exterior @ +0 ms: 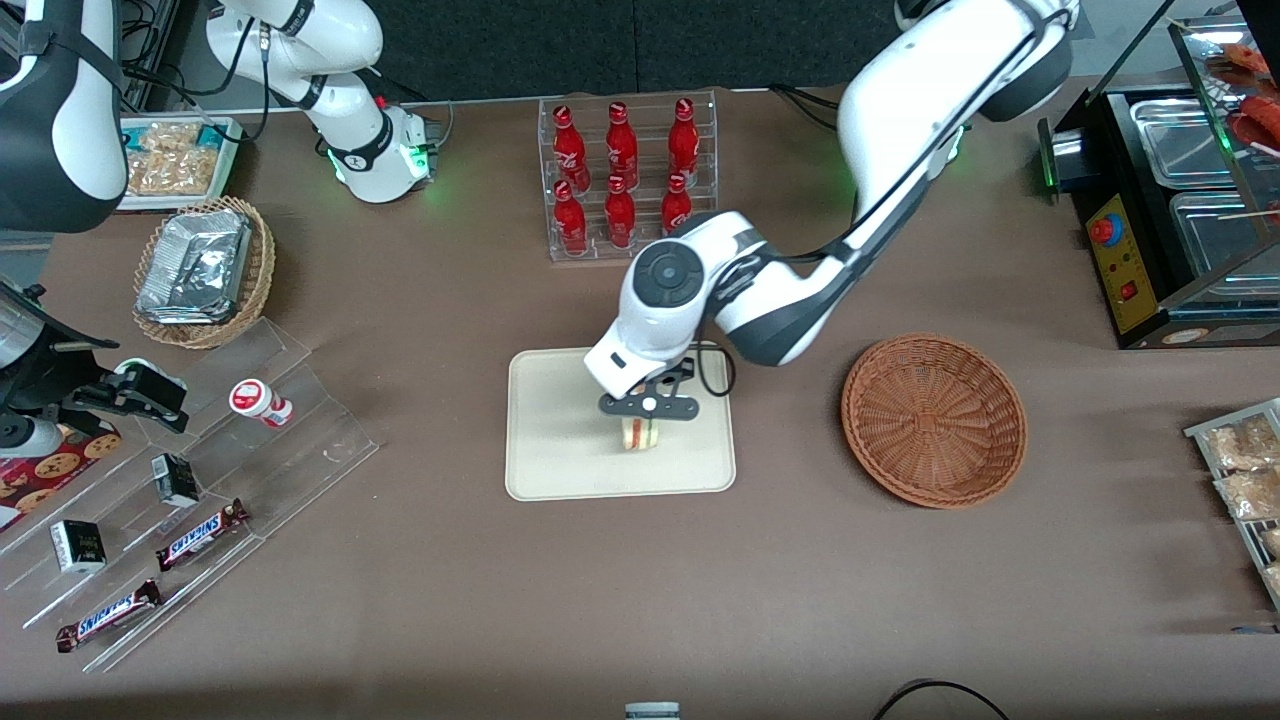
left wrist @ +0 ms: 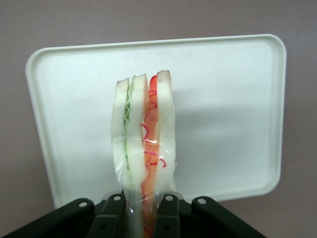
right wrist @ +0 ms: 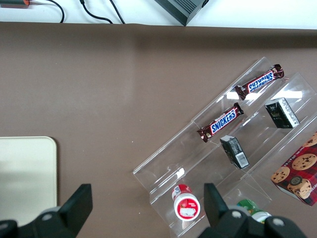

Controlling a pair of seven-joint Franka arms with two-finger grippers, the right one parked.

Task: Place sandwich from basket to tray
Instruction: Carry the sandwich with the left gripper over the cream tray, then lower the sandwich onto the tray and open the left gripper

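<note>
Left wrist view shows the gripper (left wrist: pixel 143 210) clenched on the sandwich (left wrist: pixel 143 148), its two black fingers (left wrist: pixel 168 218) pressing the outer bread slices at the wedge's wider end while the narrower end juts away from the camera over the tray (left wrist: pixel 233 109). The sandwich is wrapped in clear film, which creases and shines where it is pinched; green filling runs along one inner seam and red along the other. In the front view the gripper (exterior: pixel 648 412) sits over the middle of the tray (exterior: pixel 560 460), with the sandwich (exterior: pixel 640 434) just under it; whether it already rests on the tray's surface I cannot tell. The woven basket (exterior: pixel 934 420) lies at about three o'clock from the tray, toward the working arm's end of the table, apart from it and with nothing seen in it. A rack of red bottles (exterior: pixel 625 175) stands at twelve o'clock from the tray, farther from the front camera. By my judgement the wedge is light and soft: the bread would squash under a hard squeeze and the film looks slippery, so a mild hold across the flat bread faces near the thick end, as here, suits it best.
</note>
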